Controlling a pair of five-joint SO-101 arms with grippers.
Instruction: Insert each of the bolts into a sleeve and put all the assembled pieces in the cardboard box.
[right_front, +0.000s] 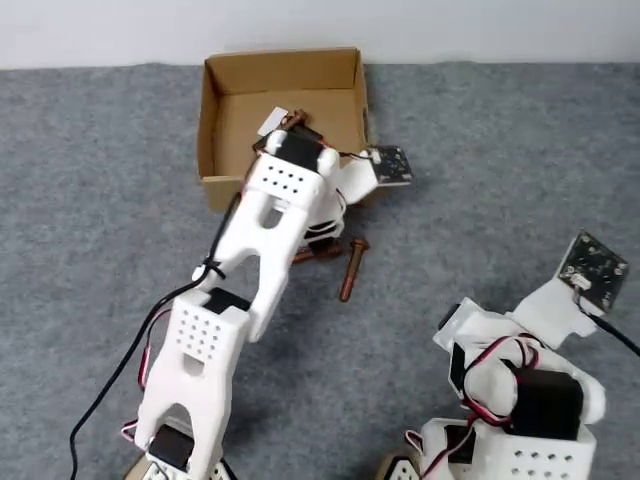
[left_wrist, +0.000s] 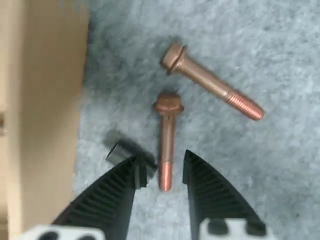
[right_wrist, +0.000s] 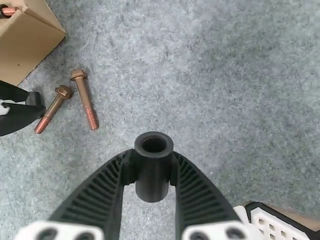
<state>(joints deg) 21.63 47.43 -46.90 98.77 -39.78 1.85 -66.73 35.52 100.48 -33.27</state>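
Observation:
My left gripper (left_wrist: 161, 162) hangs open just above the carpet in front of the cardboard box (right_front: 225, 95). The threaded end of one copper bolt (left_wrist: 166, 140) lies between its fingertips. A black sleeve (left_wrist: 120, 151) lies on its side against one of its fingers (left_wrist: 131, 172), close to the box wall (left_wrist: 40, 125). A second bolt (left_wrist: 210, 82) lies a little farther off. My right gripper (right_wrist: 151, 162) is shut on an upright black sleeve (right_wrist: 152, 167), held above bare carpet away from the two bolts (right_wrist: 85, 100). In the high view one bolt (right_front: 350, 270) lies beside the left arm (right_front: 270, 230).
A copper bolt head (right_wrist: 7, 10) shows inside the box near its middle. The right arm (right_front: 520, 400) is folded at the near right of the grey carpet (right_front: 500, 180). A black cable (right_front: 120, 380) trails along the left arm.

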